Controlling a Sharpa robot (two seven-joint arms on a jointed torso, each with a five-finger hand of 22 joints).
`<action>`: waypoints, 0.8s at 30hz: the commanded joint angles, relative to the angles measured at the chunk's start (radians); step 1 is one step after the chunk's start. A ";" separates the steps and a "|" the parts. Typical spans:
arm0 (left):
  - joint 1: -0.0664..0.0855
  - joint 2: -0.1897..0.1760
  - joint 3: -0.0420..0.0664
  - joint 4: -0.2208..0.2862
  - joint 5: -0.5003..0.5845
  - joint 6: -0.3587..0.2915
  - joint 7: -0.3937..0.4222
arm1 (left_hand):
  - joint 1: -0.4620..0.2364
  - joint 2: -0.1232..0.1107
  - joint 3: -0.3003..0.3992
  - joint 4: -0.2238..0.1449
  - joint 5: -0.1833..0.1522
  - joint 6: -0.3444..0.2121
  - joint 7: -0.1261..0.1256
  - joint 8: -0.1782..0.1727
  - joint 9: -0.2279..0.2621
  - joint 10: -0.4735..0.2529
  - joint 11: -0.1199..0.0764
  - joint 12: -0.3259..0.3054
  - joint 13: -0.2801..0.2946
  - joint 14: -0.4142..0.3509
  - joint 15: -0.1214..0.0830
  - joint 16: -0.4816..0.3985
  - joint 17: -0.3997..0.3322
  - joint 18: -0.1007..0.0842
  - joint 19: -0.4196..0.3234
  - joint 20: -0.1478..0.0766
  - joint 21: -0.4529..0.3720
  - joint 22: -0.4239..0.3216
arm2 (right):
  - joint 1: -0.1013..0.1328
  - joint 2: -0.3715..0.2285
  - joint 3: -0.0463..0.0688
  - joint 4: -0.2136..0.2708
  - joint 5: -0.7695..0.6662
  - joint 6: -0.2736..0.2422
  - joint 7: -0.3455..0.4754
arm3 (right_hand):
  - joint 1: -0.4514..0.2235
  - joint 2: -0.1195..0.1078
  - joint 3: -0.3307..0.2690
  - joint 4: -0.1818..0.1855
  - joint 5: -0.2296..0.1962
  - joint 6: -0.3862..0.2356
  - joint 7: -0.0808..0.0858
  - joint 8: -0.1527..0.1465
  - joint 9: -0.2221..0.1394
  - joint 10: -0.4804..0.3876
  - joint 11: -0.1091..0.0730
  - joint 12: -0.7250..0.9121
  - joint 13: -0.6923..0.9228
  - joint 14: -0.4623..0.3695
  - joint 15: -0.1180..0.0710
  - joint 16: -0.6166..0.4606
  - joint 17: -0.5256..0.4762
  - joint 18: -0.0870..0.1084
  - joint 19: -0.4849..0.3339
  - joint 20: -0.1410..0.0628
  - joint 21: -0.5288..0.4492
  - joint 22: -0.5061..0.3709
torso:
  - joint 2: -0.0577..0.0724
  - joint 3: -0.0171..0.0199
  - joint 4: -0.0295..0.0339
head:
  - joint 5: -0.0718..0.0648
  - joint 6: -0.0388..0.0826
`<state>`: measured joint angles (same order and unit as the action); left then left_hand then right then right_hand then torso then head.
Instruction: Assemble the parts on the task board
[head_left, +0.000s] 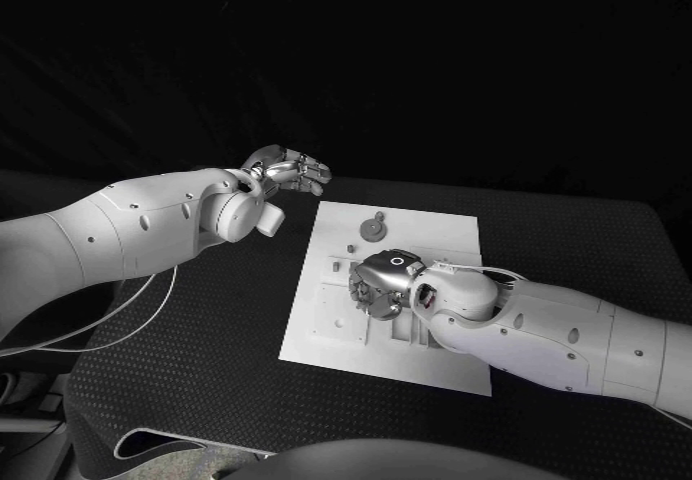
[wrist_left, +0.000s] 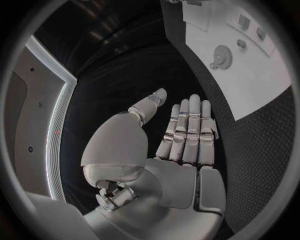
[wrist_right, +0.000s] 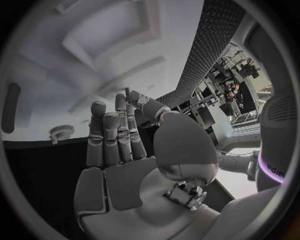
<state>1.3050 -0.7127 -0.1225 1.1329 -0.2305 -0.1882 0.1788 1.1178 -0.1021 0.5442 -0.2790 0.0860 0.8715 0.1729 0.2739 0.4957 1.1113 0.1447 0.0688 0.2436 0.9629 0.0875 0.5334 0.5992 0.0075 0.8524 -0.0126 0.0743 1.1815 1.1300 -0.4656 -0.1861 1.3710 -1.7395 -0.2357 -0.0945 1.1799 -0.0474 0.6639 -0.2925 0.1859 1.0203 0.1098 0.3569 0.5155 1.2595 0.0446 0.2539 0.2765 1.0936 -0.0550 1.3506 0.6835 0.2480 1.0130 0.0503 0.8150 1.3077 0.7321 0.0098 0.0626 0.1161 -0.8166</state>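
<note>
The task board (head_left: 418, 225) lay flat in the middle of the black tabletop (head_left: 188, 370), a white plate with its long side running away from the robot. On its far part a round gear-like part (head_left: 376, 229) lay flat, with a small peg-like piece just beyond it; the same gear (wrist_left: 221, 56) showed in the left wrist view, with other small parts near it on the white board. Nearer the middle, a few small parts (head_left: 351, 249) stood or lay beside shallow recesses, too small to tell whether they were seated.

The right hand (head_left: 381, 285) hovered low over the board's centre, fingers pointed down toward the recesses. In the right wrist view its fingers (wrist_right: 115, 135) stood straight and side by side, the thumb tip meeting the fingertips, pinching a small part. Whether any fingertip touched the board could not be told.

The left hand (head_left: 289, 170) was raised off the board's far left corner, above the tabletop, well apart from the parts. Its fingers (wrist_left: 187, 130) were extended and empty.

Judged from this, assembly was at an early stage: the gear lay loose, the right hand held a small part, and most of the fitting seemed left to do.
</note>
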 joint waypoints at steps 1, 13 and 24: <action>0.002 0.001 0.001 0.001 0.005 0.006 0.006 | -0.011 0.000 -0.004 0.000 0.003 -0.001 0.004 0.007 -0.001 0.000 0.002 0.000 -0.001 0.006 -0.001 -0.006 0.002 -0.007 0.005 0.003 -0.004 -0.001 | -0.003 0.001 -0.002 -0.002 -0.009 0.029 0.004 | 0.001 0.007 0.004 0.000 0.005 0.004 0.001 0.006 0.000 0.007 0.003 -0.004 0.001 -0.002 -0.006 -0.005 0.002 0.014 0.007 -0.003 0.000 0.015 | 0.000 0.0001 -0.0004 | 0.000 -0.001; 0.002 0.001 0.001 0.000 0.005 0.006 0.006 | -0.011 0.000 -0.004 0.000 0.003 -0.001 0.004 0.007 -0.001 0.000 0.002 0.000 -0.002 0.006 -0.001 -0.007 0.003 -0.007 0.005 0.003 -0.005 -0.001 | -0.008 0.013 -0.007 -0.015 -0.009 0.036 0.005 | 0.000 0.008 0.004 0.000 0.005 0.003 0.001 0.006 0.000 0.007 0.003 -0.006 0.001 -0.002 -0.006 -0.006 0.002 0.014 0.007 -0.003 -0.001 0.015 | 0.000 -0.0003 0.0002 | -0.001 -0.003; 0.002 0.001 0.001 0.000 0.005 0.006 0.006 | -0.011 0.000 -0.004 0.001 0.003 -0.001 0.004 0.008 -0.002 0.000 0.002 0.000 -0.003 0.006 -0.001 -0.009 0.005 -0.007 0.005 0.003 -0.005 -0.001 | -0.012 0.022 -0.024 -0.026 -0.009 0.040 0.005 | 0.000 0.008 0.004 0.000 0.004 0.003 0.001 0.006 0.001 0.007 0.003 -0.007 0.002 -0.002 -0.006 -0.007 0.002 0.014 0.007 -0.003 -0.001 0.015 | 0.000 -0.0001 0.0000 | -0.002 -0.006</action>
<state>1.3052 -0.7130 -0.1225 1.1320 -0.2304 -0.1882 0.1779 1.1178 -0.1021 0.5442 -0.2790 0.0860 0.8715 0.1729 0.2780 0.4949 1.1113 0.1447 0.0688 0.2417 0.9629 0.0875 0.5296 0.6028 0.0074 0.8524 -0.0126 0.0744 1.1815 1.1258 -0.4454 -0.2035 1.3507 -1.7392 -0.2294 -0.0924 1.1839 -0.0436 0.6635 -0.2928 0.1857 1.0135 0.1093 0.3599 0.5147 1.2595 0.0446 0.2508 0.2800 1.0915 -0.0563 1.3469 0.6844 0.2457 1.0130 0.0504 0.8150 1.3076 0.7319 0.0094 0.0627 0.1141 -0.8221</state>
